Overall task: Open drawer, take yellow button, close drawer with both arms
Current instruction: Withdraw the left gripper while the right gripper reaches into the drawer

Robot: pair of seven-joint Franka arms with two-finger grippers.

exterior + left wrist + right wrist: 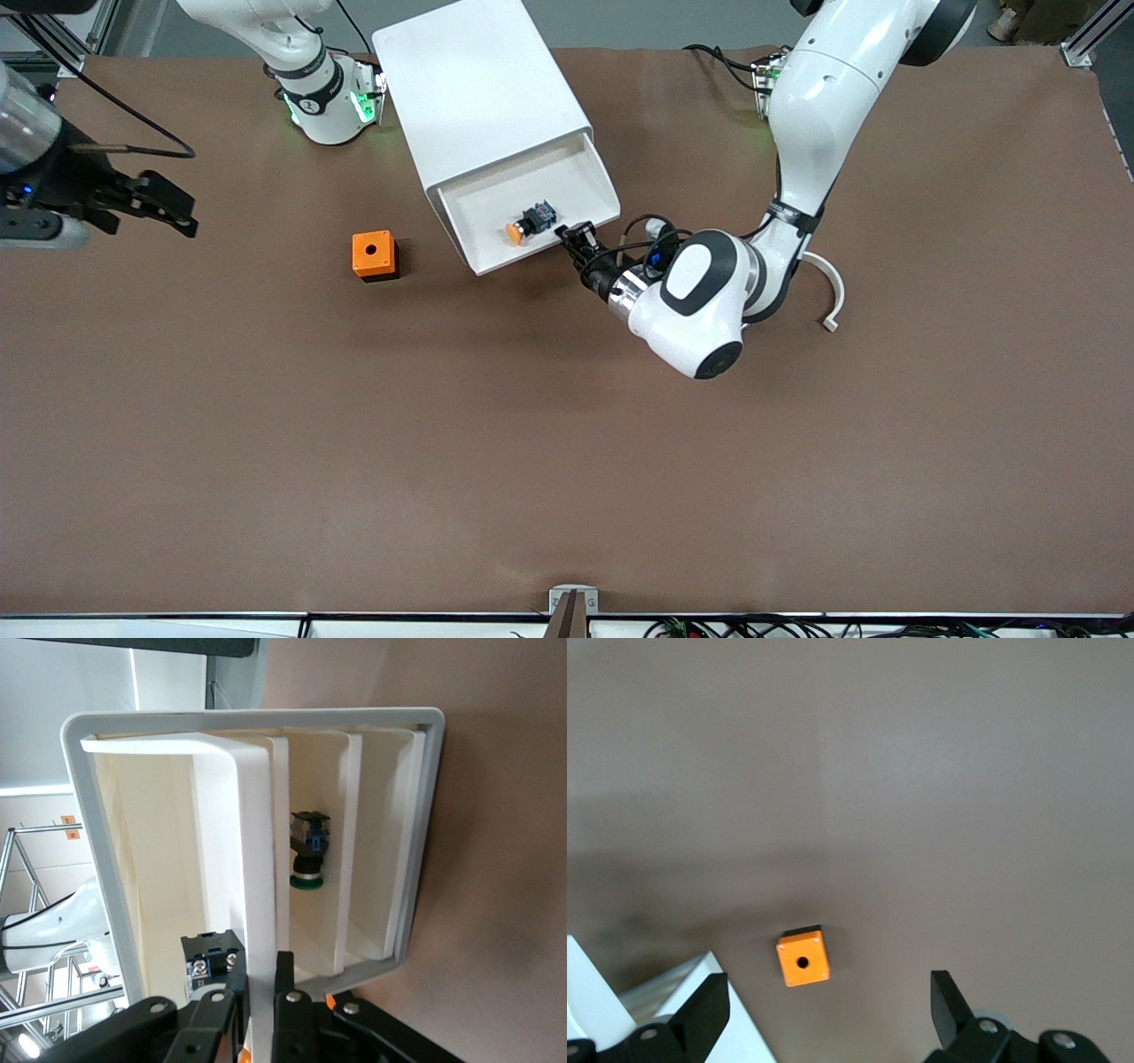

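Note:
The white cabinet lies on the table with its top drawer pulled out. In that drawer lies the button, orange cap and black-and-blue body; its body shows just past one finger. My left gripper is shut on the drawer's front wall, one finger on each face, left gripper. My right gripper waits open over the table at the right arm's end, right gripper with nothing between its fingers.
An orange cube with a hole sits on the table beside the cabinet, toward the right arm's end, orange cube. A green-capped button lies in a lower drawer. A white curved piece lies near the left arm.

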